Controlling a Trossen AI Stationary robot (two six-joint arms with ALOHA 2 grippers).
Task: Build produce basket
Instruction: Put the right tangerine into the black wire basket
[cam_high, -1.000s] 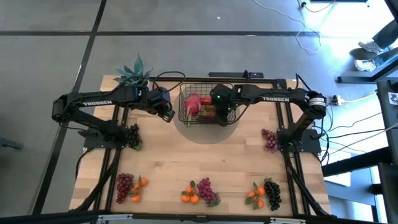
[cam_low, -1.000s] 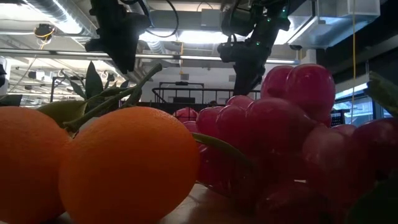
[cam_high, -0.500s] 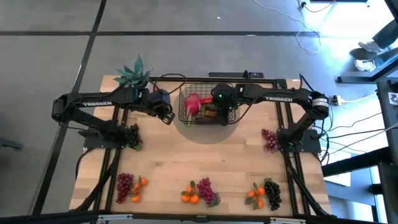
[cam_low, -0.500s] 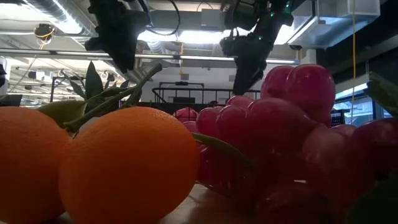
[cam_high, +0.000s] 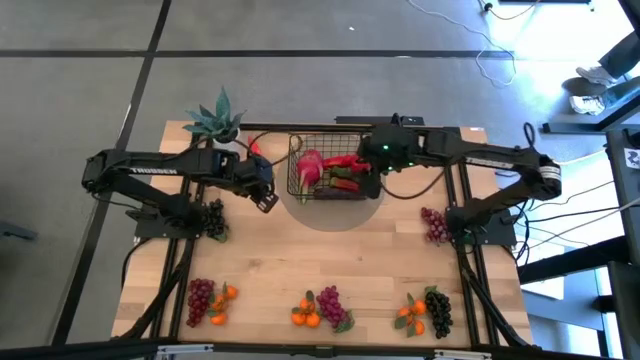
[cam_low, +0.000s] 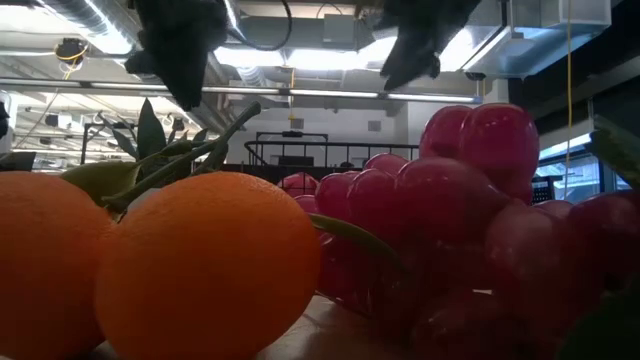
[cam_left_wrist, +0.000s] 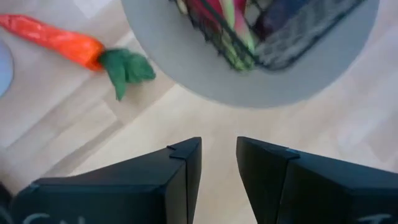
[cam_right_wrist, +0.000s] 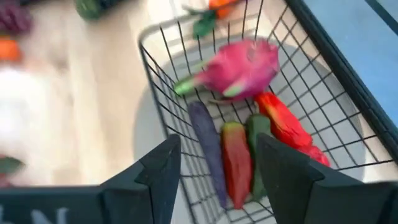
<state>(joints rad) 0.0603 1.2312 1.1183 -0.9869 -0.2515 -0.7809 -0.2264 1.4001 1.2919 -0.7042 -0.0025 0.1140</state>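
Observation:
The black wire basket (cam_high: 300, 180) stands on a round grey mat at the table's far middle. It holds a pink radish (cam_right_wrist: 245, 65), a purple eggplant (cam_right_wrist: 208, 146) and red peppers (cam_right_wrist: 287, 127). My right gripper (cam_right_wrist: 217, 168) hangs open above the basket's right part (cam_high: 362, 178), with nothing between its fingers. My left gripper (cam_left_wrist: 217, 165) is open over bare wood just left of the mat (cam_high: 265, 197). A carrot (cam_left_wrist: 62, 40) lies on the table left of the basket.
A spiky potted plant (cam_high: 215, 118) stands at the far left. Dark grapes (cam_high: 213, 218) lie by the left arm's base and purple-red grapes (cam_high: 435, 225) by the right one. Grape bunches with oranges (cam_high: 320, 308) lie along the near edge. The middle of the table is bare wood.
My right gripper has risen out of the basket; red peppers that it covered now show in the basket. My left gripper has swung a little toward the near edge, away from the basket's left side.

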